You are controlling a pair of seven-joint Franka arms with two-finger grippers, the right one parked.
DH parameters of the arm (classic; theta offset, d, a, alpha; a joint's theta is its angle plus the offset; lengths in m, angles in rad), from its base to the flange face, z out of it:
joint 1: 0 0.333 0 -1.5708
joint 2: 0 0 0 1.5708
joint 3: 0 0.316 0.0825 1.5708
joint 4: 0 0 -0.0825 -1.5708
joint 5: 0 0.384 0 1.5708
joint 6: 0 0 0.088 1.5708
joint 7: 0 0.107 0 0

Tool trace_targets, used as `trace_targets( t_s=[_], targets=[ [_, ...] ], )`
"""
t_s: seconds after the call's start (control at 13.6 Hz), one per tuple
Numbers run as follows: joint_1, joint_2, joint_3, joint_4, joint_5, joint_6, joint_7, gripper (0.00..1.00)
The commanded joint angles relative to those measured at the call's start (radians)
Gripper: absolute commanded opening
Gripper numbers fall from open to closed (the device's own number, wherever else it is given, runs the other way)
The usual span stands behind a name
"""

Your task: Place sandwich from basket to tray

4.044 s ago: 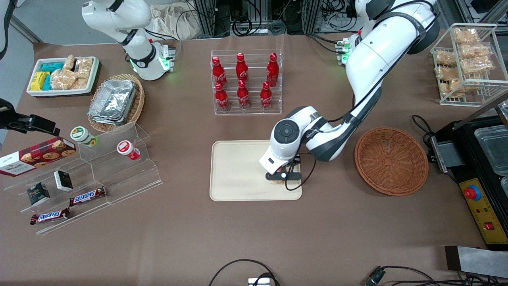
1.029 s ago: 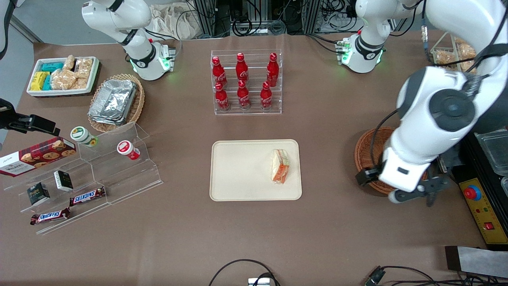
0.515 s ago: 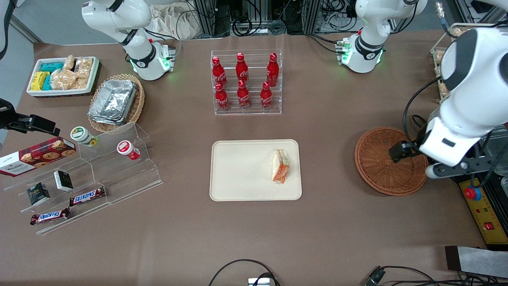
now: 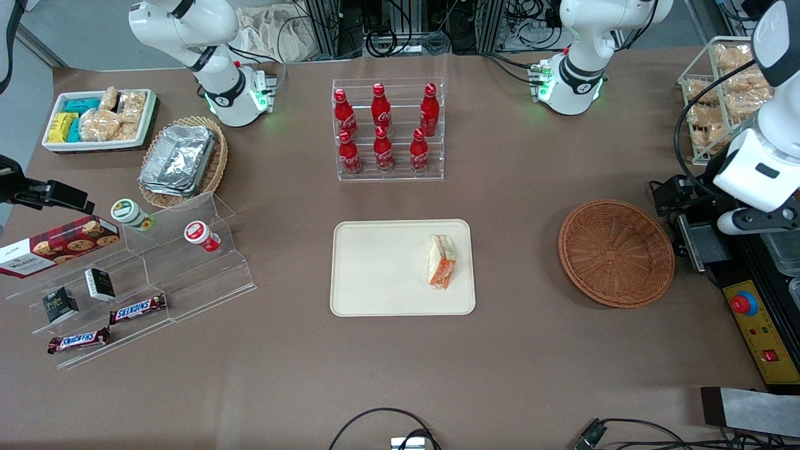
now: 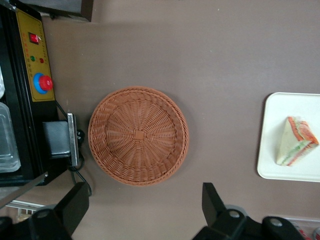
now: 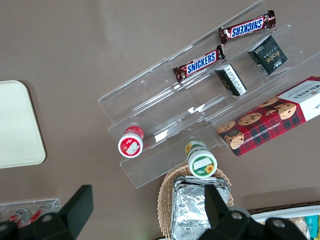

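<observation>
Since half a second ago, the working arm has been carried away from the basket [image 4: 616, 253] toward its own end of the table, and the gripper [image 5: 145, 212] is now held high above the table, by the black machine [image 4: 759, 275] and the wire rack of bagged snacks [image 4: 728, 94]. In the wrist view its two fingers [image 5: 75, 205] are seen spread wide apart, with nothing held between them.

The sandwich [image 4: 441, 261] is found lying on the tray [image 4: 375, 269], near the tray's edge that faces the basket, with its orange and green filling turned outward. It is touched by nothing. The tray is placed in the middle of the table, nearer to the front camera than the rack of red bottles [image 4: 387, 128]. The basket is set beside the tray, well apart from it, toward the working arm's end, and holds nothing. In the wrist view the basket [image 5: 138, 135] is seen from above, with the sandwich [image 5: 295, 141] on the tray [image 5: 272, 145] at one side.
</observation>
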Motion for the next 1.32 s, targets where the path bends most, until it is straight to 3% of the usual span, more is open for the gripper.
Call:
trace_targets(
  t_s=[0.0, 0.37, 0.59, 1.25],
  targets=[
    [-0.008, -0.063, 0.047, -0.052, -0.047, -0.006, 0.029, 1.0],
    [-0.014, -0.113, 0.09, -0.103, -0.049, -0.012, 0.159, 1.0],
    [-0.09, -0.135, 0.165, -0.126, -0.049, -0.016, 0.184, 1.0],
    [-0.092, -0.225, 0.166, -0.207, -0.05, -0.015, 0.204, 1.0]
  ],
)
